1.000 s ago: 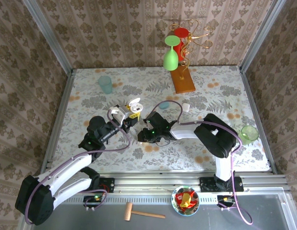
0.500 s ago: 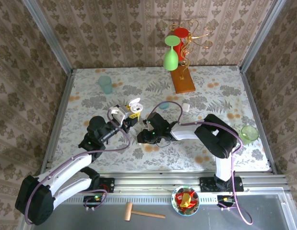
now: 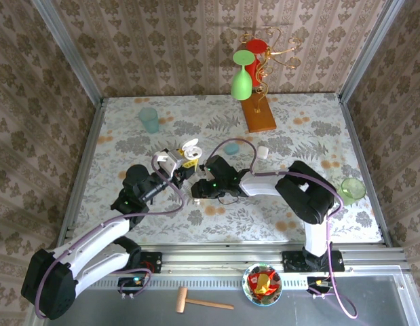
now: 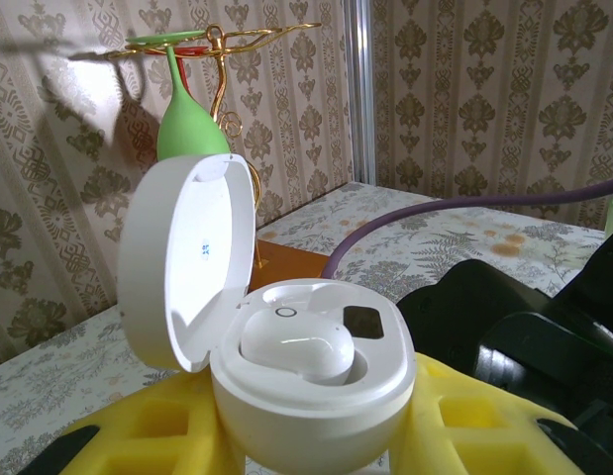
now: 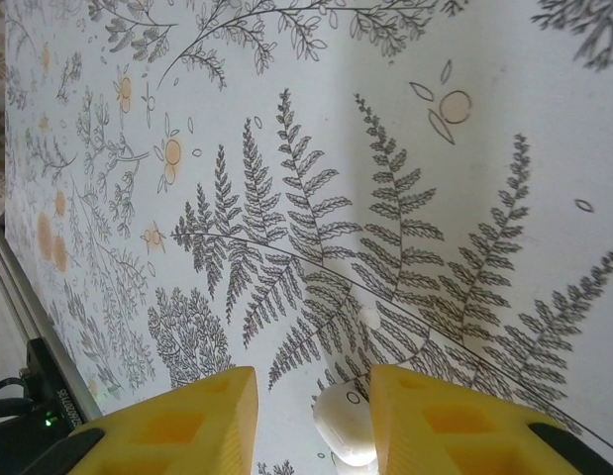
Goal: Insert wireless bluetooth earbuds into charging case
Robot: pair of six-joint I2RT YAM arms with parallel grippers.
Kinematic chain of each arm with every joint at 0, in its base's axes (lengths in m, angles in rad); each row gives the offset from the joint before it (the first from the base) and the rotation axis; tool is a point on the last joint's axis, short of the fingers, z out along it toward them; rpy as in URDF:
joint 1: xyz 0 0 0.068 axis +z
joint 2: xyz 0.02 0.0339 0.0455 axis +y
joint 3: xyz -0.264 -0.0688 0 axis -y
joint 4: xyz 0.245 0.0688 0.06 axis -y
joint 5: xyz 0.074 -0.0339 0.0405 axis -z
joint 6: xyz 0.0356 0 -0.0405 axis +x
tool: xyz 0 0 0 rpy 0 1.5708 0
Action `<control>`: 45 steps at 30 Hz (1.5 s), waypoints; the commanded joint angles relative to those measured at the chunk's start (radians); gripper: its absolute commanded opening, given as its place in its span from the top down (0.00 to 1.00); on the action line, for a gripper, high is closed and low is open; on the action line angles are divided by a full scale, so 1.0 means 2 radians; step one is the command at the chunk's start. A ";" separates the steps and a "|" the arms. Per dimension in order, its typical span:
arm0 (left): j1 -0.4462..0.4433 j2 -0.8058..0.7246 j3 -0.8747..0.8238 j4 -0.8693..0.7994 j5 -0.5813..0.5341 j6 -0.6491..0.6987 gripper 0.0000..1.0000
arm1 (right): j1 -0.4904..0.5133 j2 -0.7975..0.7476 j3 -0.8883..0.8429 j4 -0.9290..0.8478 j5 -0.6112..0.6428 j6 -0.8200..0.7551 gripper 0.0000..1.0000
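From above: holding the open charging case (image 3: pixel 189 151) in the left gripper (image 3: pixel 185 164) near the middle of the bench (image 3: pixel 311 129); right gripper (image 3: pixel 198 195) just at 5 o'clock of it, low over the bench.

Through the left wrist: clenched on the case body, lid (image 4: pixel 182 262) tipped up at 10 o'clock, one earbud (image 4: pixel 296 346) seated inside.

Through the right wrist: released, straddling a second white earbud (image 5: pixel 344 433) lying on the bench at 6 o'clock. Probably mid-pickup: next, centring on it, closing gently, lifting, then lowering it into the case beside the first.
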 commanded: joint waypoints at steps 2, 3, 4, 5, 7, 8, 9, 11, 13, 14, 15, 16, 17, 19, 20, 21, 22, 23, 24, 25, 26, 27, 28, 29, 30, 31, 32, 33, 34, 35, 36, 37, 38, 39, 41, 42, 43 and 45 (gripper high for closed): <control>0.003 -0.008 0.008 0.004 -0.002 0.009 0.78 | 0.002 0.021 0.008 -0.004 -0.030 -0.022 0.65; 0.003 -0.008 0.008 0.006 -0.001 0.008 0.78 | 0.002 0.022 0.005 -0.004 -0.030 -0.023 0.65; 0.003 -0.008 0.008 0.005 -0.002 0.008 0.78 | 0.002 0.022 0.003 -0.004 -0.032 -0.024 0.65; 0.003 -0.009 0.008 0.006 -0.002 0.007 0.78 | 0.002 0.022 0.000 -0.003 -0.036 -0.026 0.65; 0.004 -0.008 0.008 0.005 -0.002 0.008 0.78 | 0.002 0.020 -0.006 0.000 -0.041 -0.026 0.65; 0.003 -0.009 0.008 0.005 -0.002 0.008 0.78 | 0.003 0.018 -0.010 0.006 -0.047 -0.026 0.65; 0.003 -0.008 0.008 0.005 -0.002 0.008 0.78 | 0.003 0.015 -0.014 0.012 -0.052 -0.026 0.65; 0.003 -0.008 0.008 0.005 -0.002 0.009 0.78 | 0.004 0.008 -0.024 0.027 -0.064 -0.023 0.66; 0.003 -0.007 0.009 0.004 -0.002 0.009 0.78 | 0.005 0.002 -0.030 0.032 -0.068 -0.021 0.66; 0.003 -0.006 0.009 0.006 -0.002 0.008 0.78 | 0.006 0.000 -0.031 0.031 -0.067 -0.021 0.67; 0.003 -0.006 0.009 0.006 -0.002 0.008 0.78 | 0.006 0.000 -0.033 0.030 -0.066 -0.021 0.68; 0.003 -0.006 0.009 0.007 -0.002 0.008 0.78 | 0.006 0.000 -0.034 0.032 -0.066 -0.020 0.68; 0.003 -0.004 0.009 0.008 -0.002 0.007 0.78 | 0.006 0.000 -0.036 0.035 -0.067 -0.019 0.69; 0.003 -0.003 0.009 0.009 -0.001 0.007 0.78 | 0.006 0.002 -0.038 0.043 -0.072 -0.017 0.72; 0.003 -0.002 0.009 0.009 -0.001 0.007 0.78 | 0.006 0.002 -0.039 0.048 -0.075 -0.015 0.73; 0.003 -0.002 0.009 0.009 -0.001 0.006 0.78 | 0.006 0.001 -0.040 0.053 -0.078 -0.014 0.74; 0.003 -0.002 0.009 0.009 -0.001 0.007 0.78 | 0.008 0.001 -0.040 0.055 -0.080 -0.013 0.75; 0.003 -0.003 0.009 0.008 -0.001 0.008 0.78 | 0.007 0.002 -0.040 0.056 -0.083 -0.013 0.75; 0.003 -0.003 0.010 0.008 -0.002 0.007 0.78 | 0.008 0.002 -0.039 0.056 -0.084 -0.014 0.75; 0.003 -0.003 0.010 0.007 -0.002 0.007 0.78 | 0.009 0.003 -0.039 0.055 -0.084 -0.015 0.75; 0.003 -0.002 0.009 0.009 -0.001 0.007 0.78 | 0.009 0.005 -0.039 0.054 -0.086 -0.016 0.75; 0.003 -0.001 0.010 0.009 -0.002 0.006 0.78 | 0.010 0.006 -0.039 0.055 -0.087 -0.017 0.75; 0.003 -0.001 0.009 0.008 -0.001 0.007 0.78 | 0.010 0.008 -0.039 0.054 -0.087 -0.017 0.75; 0.003 -0.001 0.010 0.009 -0.001 0.006 0.78 | 0.011 0.010 -0.038 0.050 -0.086 -0.020 0.74; 0.003 -0.001 0.009 0.009 -0.001 0.006 0.78 | 0.012 0.012 -0.036 0.045 -0.085 -0.023 0.73; 0.003 -0.001 0.009 0.009 -0.001 0.006 0.78 | 0.013 0.014 -0.033 0.040 -0.085 -0.027 0.72; 0.003 -0.002 0.009 0.009 -0.001 0.007 0.78 | 0.014 0.015 -0.032 0.037 -0.085 -0.030 0.71; 0.003 -0.002 0.009 0.009 -0.001 0.006 0.78 | 0.015 0.017 -0.031 0.034 -0.084 -0.032 0.71; 0.003 -0.002 0.009 0.009 -0.002 0.006 0.78 | 0.017 0.019 -0.030 0.033 -0.084 -0.035 0.71; 0.003 -0.003 0.009 0.009 -0.002 0.006 0.78 | 0.018 0.020 -0.029 0.031 -0.084 -0.036 0.71; 0.003 -0.002 0.008 0.009 -0.002 0.007 0.78 | 0.019 0.021 -0.028 0.028 -0.083 -0.038 0.71; 0.003 -0.003 0.009 0.009 -0.002 0.006 0.78 | 0.020 0.021 -0.028 0.028 -0.083 -0.039 0.71; 0.003 -0.002 0.008 0.009 -0.002 0.006 0.78 | 0.021 0.021 -0.027 0.026 -0.082 -0.040 0.71; 0.003 -0.002 0.008 0.009 -0.002 0.006 0.78 | 0.022 0.022 -0.025 0.023 -0.081 -0.041 0.71; 0.003 -0.003 0.007 0.010 -0.002 0.006 0.78 | 0.023 0.024 -0.021 0.015 -0.079 -0.047 0.71; 0.003 -0.003 0.007 0.010 -0.002 0.006 0.78 | 0.023 0.025 -0.021 0.011 -0.081 -0.049 0.71; 0.003 -0.003 0.006 0.010 -0.002 0.006 0.78 | 0.025 0.025 -0.019 0.009 -0.082 -0.051 0.71; 0.003 -0.004 0.006 0.010 -0.003 0.006 0.78 | 0.025 0.027 -0.016 0.003 -0.081 -0.056 0.71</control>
